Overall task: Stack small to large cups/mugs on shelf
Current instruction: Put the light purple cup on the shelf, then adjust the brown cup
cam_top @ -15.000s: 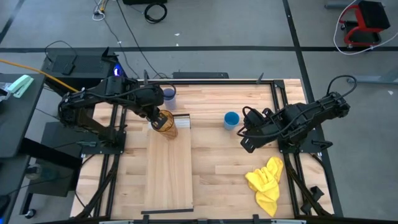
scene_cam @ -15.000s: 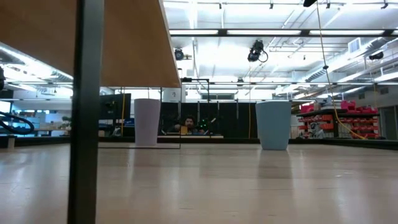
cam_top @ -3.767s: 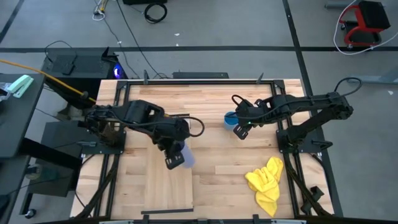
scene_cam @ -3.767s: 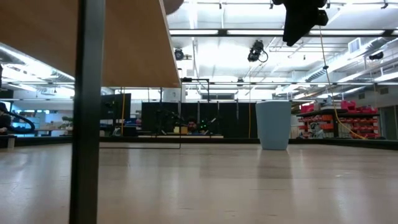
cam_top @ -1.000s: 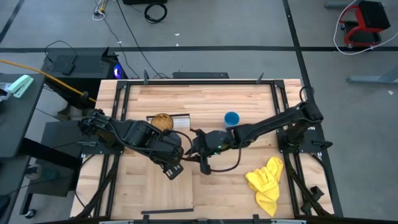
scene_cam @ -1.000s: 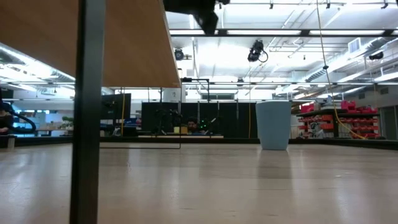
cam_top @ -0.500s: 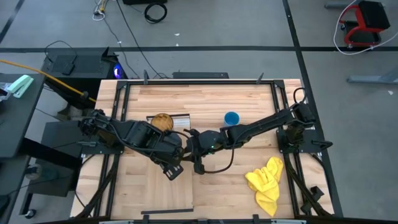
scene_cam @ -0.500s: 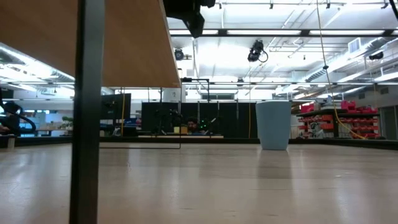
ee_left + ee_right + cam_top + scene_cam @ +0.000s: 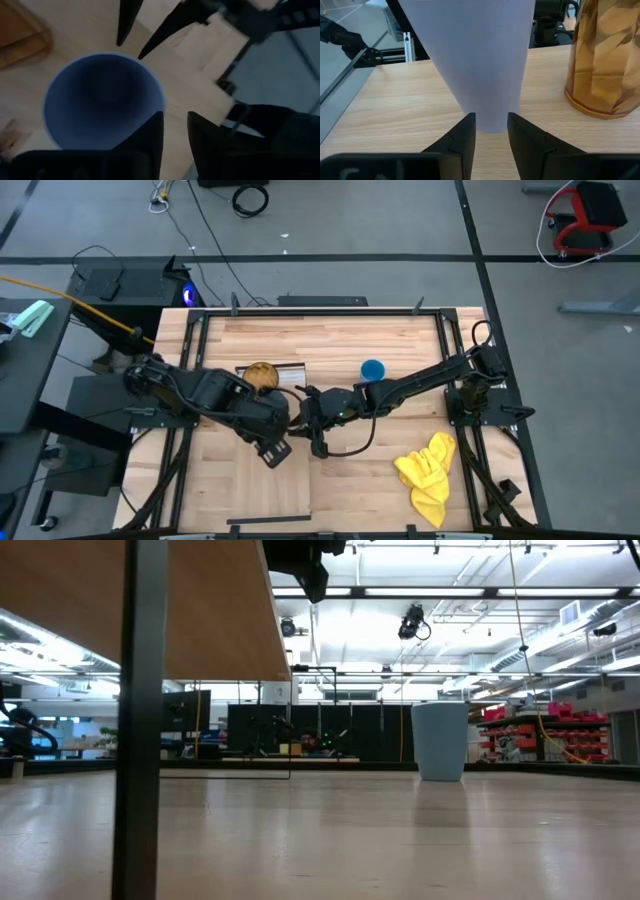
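Meeting over the shelf (image 9: 270,470) — left gripper (image 9: 278,438) and right gripper (image 9: 490,131), both with fingers parted around the lavender cup (image 9: 475,55). Loosened since a second ago: left fingers. Beside it, upright — amber tumbler (image 9: 605,55). Unmoved on the table: blue cup (image 9: 373,369).
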